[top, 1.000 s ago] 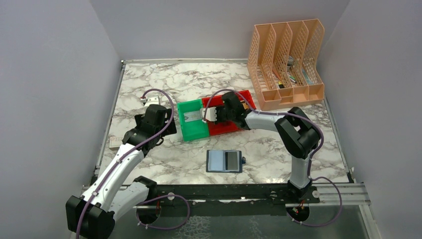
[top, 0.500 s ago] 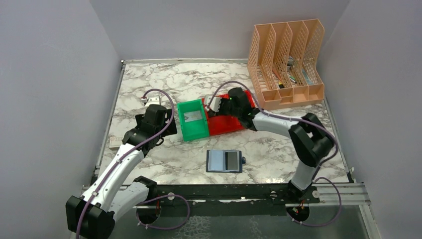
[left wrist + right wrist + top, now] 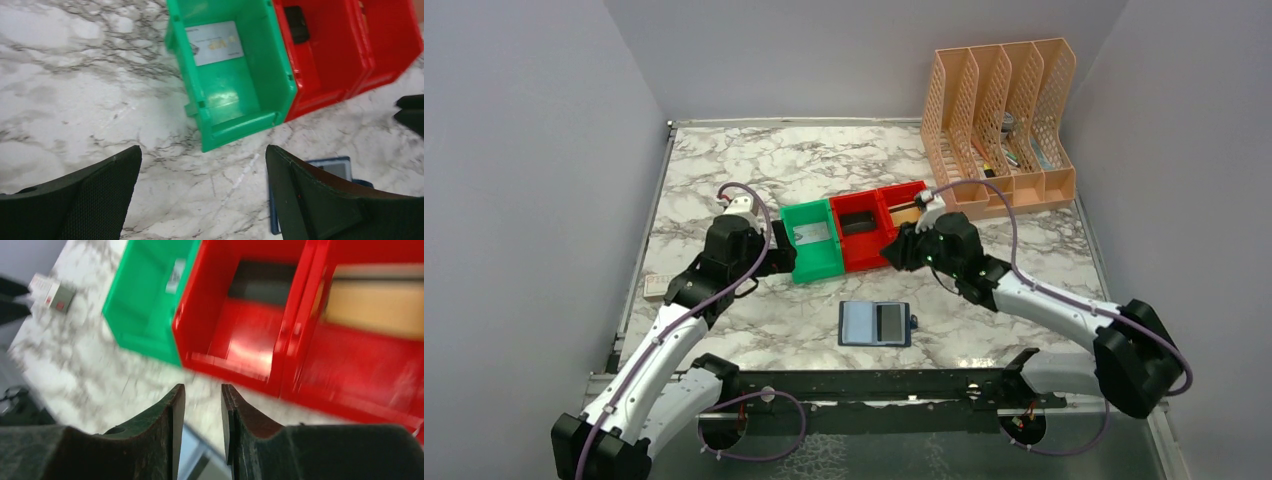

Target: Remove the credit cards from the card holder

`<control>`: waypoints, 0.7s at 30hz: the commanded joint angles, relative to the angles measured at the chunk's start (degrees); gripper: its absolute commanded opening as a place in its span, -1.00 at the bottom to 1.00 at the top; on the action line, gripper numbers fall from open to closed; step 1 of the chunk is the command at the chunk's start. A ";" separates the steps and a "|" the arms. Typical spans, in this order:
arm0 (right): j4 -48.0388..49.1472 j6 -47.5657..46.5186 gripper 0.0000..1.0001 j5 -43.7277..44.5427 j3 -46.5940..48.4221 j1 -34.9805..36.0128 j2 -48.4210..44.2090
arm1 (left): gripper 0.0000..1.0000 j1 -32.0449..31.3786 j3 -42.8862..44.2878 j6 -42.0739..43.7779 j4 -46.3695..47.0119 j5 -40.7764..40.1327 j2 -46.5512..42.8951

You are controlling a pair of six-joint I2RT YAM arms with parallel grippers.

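At the far left edge of the marble table [image 3: 754, 180] lies a small white box [image 3: 656, 287]; the right wrist camera catches it too [image 3: 52, 294], blurred, with a red mark on it that the overhead view is too small to show

The left gripper [image 3: 776, 262] hangs just left of the green bin [image 3: 814, 265]. Its own camera shows it [image 3: 202, 150] spread wide with nothing between the fingers [image 3: 100, 185], above bare marble at the bin's near corner [image 3: 235, 130]

A pale card [image 3: 214, 42] lies flat at the far end of the green bin; from above it is only a light patch [image 3: 814, 235]

The card holder [image 3: 876, 324] lies open and flat on the table, nearer the arms than the bins and between the two arms. The left wrist view catches only its corner [image 3: 330, 167]

Touching the green bin on the right are two red bins [image 3: 864, 255]. The first holds a small dark thing [image 3: 262, 287], the second something tan [image 3: 375, 307]

The right gripper [image 3: 892, 255] hovers at the red bins' near edge; its camera shows it [image 3: 202, 387] parted by a narrow gap, gripping nothing

A peach file rack [image 3: 999, 120] stands far right, seen only from overhead
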 commanded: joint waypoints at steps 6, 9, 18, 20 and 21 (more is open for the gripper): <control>-11.98 16.77 -0.33 -13.41 -10.93 0.19 -11.90 | 0.84 -1.18 -5.95 -13.32 20.71 27.33 1.97; -13.75 17.93 -0.36 -15.36 -12.78 0.21 -11.51 | 0.83 -4.83 -7.43 -16.00 23.59 25.80 2.57; -15.90 18.78 -0.45 -17.65 -13.16 0.23 -6.67 | 0.73 -22.18 -7.94 -20.07 27.21 16.70 11.59; -16.85 18.80 -0.45 -16.58 -13.32 0.24 -5.96 | 0.67 -24.16 -7.33 -20.10 27.73 15.90 14.25; -17.18 18.92 -0.45 -16.10 -13.58 0.22 -5.63 | 0.65 -25.03 -6.97 -20.00 27.90 15.64 15.49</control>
